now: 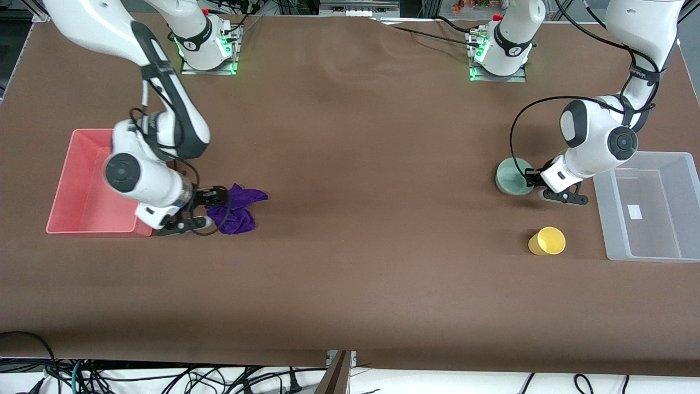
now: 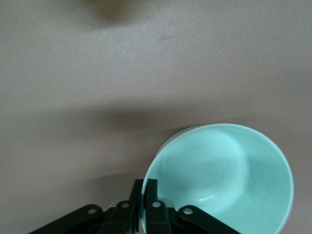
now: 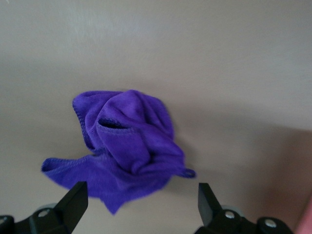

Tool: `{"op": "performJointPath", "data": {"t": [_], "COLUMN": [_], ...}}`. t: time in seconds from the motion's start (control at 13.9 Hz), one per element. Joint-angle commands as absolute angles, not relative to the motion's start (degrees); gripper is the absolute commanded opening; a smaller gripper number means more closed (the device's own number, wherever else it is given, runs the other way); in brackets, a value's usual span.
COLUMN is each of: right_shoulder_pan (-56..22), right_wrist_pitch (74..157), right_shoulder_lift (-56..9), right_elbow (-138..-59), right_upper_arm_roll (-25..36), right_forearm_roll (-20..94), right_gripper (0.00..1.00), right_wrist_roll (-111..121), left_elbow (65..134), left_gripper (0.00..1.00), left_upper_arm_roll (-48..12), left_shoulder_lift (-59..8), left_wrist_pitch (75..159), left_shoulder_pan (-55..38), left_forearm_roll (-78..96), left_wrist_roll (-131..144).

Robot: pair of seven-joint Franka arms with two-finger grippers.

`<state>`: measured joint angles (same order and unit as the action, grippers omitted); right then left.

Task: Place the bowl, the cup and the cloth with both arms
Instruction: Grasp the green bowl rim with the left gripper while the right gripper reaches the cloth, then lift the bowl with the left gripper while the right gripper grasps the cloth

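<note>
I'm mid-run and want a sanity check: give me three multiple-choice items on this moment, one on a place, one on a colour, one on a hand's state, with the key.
1. Where is the cup?
A. In the clear bin
B. On the table, nearer to the front camera than the bowl
C. In the pink bin

2. What colour is the cloth?
A. Purple
B. Yellow
C. White

3. How is the left hand?
A. Open over the cup
B. Shut on the cloth
C. Shut on the bowl's rim

Key: 1 B, the cup stands on the bare table, lower in the front view than the bowl, beside the clear bin. 2 A, the cloth shows purple between the open fingers of the right hand, beside the pink bin. 3 C, the left wrist view shows its fingers pinching the bowl's rim.
</note>
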<state>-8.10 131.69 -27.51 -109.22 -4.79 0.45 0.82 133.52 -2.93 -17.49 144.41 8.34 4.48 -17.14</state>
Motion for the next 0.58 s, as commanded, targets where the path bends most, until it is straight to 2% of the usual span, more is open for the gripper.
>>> {"op": "performJointPath", "data": {"t": [0.0,0.14,0.22,0.29,0.36,0.43,0.5], "right_shoulder_pan": [-8.88,-8.96,-9.4,-9.4,-9.49,-9.49,-9.49], "right_wrist_pitch": [141.64,146.32,147.82,148.18,148.1,147.75,147.66], "right_shoulder_lift": [-28.64,-30.4,-30.76,-30.94,-31.02,-30.94,-30.76], "right_elbow": [-115.21,-117.06,-117.51,-117.6,-117.6,-117.51,-117.34], "right_upper_arm_roll": [-4.75,-4.75,-4.75,-4.75,-4.75,-4.75,-4.75], "right_forearm_roll": [1.32,1.23,1.23,1.23,1.23,1.23,1.23], "right_gripper": [1.0,1.0,0.97,0.65,0.24,0.0,0.0], "right_wrist_roll": [0.35,0.35,0.44,1.05,0.97,0.36,0.35], "left_elbow": [132.11,128.17,124.06,118.97,114.39,110.08,106.39], "left_gripper": [0.0,0.0,0.0,0.0,0.0,0.0,0.0], "left_upper_arm_roll": [-2.9,-2.38,-2.29,-2.37,-2.37,-2.29,-2.2], "left_shoulder_lift": [-15.48,-13.19,-13.01,-13.44,-14.23,-15.2,-16.16], "left_wrist_pitch": [141.96,135.48,129.44,123.02,117.56,113.33,110.33], "left_shoulder_pan": [8.53,8.61,10.27,12.2,13.43,15.01,16.94], "left_forearm_roll": [6.15,6.07,5.98,5.98,5.72,5.28,4.4], "left_wrist_roll": [-21.95,-24.07,-26.0,-28.63,-31.0,-33.11,-36.27]}}
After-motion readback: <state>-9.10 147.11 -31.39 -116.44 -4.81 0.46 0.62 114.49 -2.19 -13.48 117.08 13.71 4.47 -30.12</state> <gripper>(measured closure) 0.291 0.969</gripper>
